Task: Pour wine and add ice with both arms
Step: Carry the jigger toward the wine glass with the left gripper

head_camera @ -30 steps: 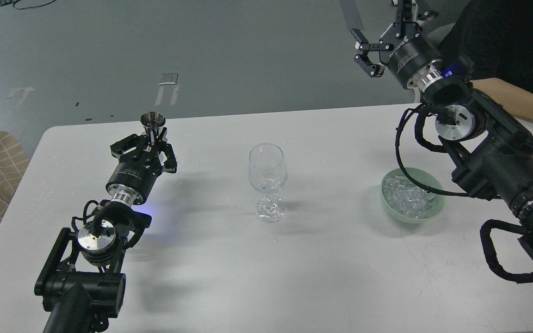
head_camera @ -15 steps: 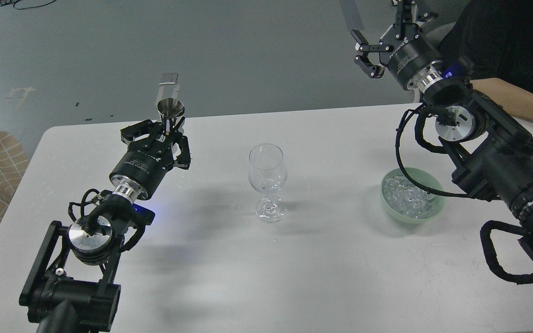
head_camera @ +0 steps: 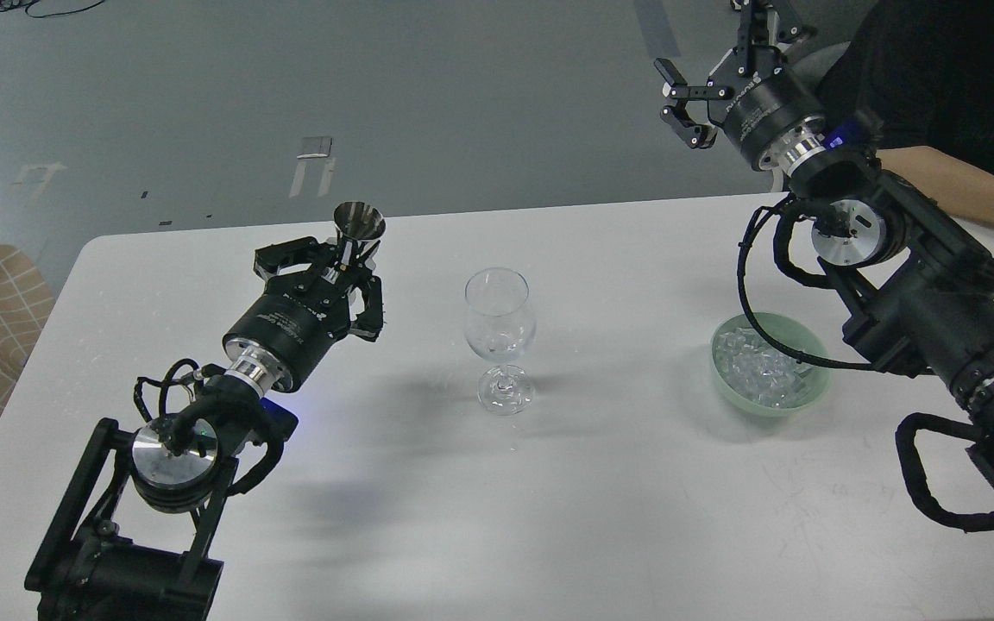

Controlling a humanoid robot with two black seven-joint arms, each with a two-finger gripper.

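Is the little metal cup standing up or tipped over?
Upright. The little metal cup is held in the left gripper with its open mouth facing up, left of the wine glass.

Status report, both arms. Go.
Left claw shut on metal cup, left of the wine glass. Right claw open, empty. Ice in green bowl. Nothing in the way.

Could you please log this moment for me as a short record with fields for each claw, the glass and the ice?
left claw: shut on a small metal cup, upright, left of the glass
right claw: open, empty, raised beyond the table's far edge
wine glass: upright, mid-table
ice: heaped in green bowl, right of glass
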